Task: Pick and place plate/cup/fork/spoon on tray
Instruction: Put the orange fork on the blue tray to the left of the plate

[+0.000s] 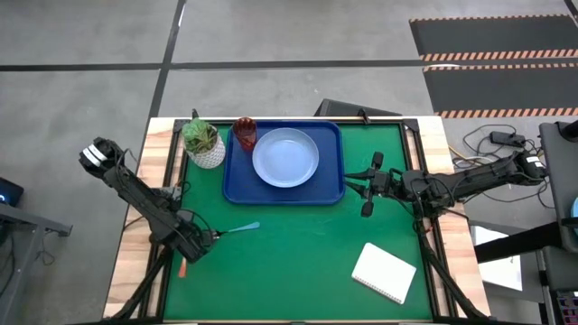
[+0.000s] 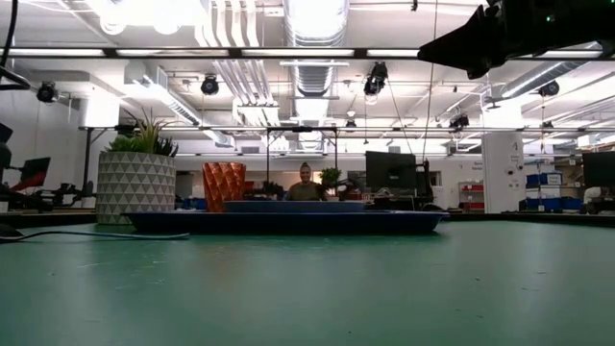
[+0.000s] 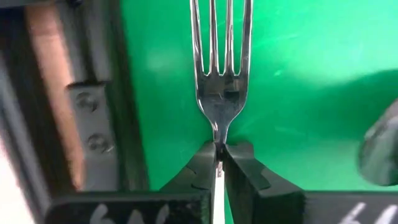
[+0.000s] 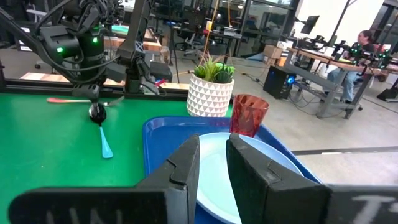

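My left gripper point(image 1: 195, 246) is at the table's near left, shut on the fork point(image 3: 219, 93). The fork's silver tines show in the left wrist view and its orange-red handle point(image 1: 181, 267) sticks out toward the near edge. The spoon point(image 1: 239, 229) with its light blue handle lies flat on the green mat just right of that gripper. The pale blue plate point(image 1: 285, 157) and the dark red cup point(image 1: 245, 133) stand in the dark blue tray point(image 1: 332, 191). My right gripper point(image 1: 366, 187) is open and empty just right of the tray. My left gripper pinches the fork's thin metal neck point(image 3: 218, 134), just below the tines, between its two fingertips. The fingers come from above and close across the fork. The fork lies about level over the mat; I cannot tell whether it is lifted clear.
A white pot with a green plant point(image 1: 204, 143) stands left of the tray, close to the cup. A white square notepad point(image 1: 384, 273) lies at the near right. The table's wooden left edge point(image 3: 46, 93) is close beside the fork. A person sits in the room behind point(image 2: 306, 183).
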Tool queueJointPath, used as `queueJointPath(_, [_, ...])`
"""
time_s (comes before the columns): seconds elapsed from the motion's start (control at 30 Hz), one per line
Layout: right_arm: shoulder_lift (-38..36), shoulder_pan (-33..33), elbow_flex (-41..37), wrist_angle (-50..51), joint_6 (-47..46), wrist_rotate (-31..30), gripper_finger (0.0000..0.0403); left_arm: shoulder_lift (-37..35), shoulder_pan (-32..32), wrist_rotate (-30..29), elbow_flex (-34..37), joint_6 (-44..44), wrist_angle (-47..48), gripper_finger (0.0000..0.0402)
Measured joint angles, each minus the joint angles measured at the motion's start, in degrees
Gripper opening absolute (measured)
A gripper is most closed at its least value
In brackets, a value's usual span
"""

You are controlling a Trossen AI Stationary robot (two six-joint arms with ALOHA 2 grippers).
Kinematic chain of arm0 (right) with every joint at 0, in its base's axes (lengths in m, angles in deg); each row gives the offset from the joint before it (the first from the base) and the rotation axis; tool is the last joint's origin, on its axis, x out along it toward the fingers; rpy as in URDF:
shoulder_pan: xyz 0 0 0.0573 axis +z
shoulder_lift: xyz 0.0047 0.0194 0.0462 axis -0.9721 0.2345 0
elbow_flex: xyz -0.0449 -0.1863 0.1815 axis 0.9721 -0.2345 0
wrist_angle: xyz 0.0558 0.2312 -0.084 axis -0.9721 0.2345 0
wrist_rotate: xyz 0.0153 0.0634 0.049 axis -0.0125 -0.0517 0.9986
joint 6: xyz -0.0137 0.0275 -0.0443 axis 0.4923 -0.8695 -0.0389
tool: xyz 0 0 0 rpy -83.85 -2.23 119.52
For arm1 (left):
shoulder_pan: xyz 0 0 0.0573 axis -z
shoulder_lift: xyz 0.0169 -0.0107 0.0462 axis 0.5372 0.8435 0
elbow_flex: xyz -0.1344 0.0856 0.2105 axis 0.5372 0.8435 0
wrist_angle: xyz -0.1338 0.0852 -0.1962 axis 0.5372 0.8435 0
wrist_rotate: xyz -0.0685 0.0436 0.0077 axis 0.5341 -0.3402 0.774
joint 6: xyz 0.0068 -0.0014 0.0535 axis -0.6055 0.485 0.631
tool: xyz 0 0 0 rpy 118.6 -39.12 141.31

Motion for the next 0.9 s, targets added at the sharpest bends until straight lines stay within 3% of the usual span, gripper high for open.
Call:
queueJointPath(0.43, [0.0,0.0,0.0,0.0,-0.8,0.0,0.0068,0.5,-0.5,-0.3,-15.4,-1.1,16.2,0.0001])
queueJointPath(0.67, [0.0,0.0,0.0,0.1,-0.8,0.0,0.0068,2.2,-2.2,-13.6,-24.3,4.7,17.1,0.0001])
queueJointPath(0.9, [0.0,0.0,0.3,0.1,-0.9,0.0,0.0068,5.0,-10.3,-32.2,-31.1,24.0,17.1,0.0])
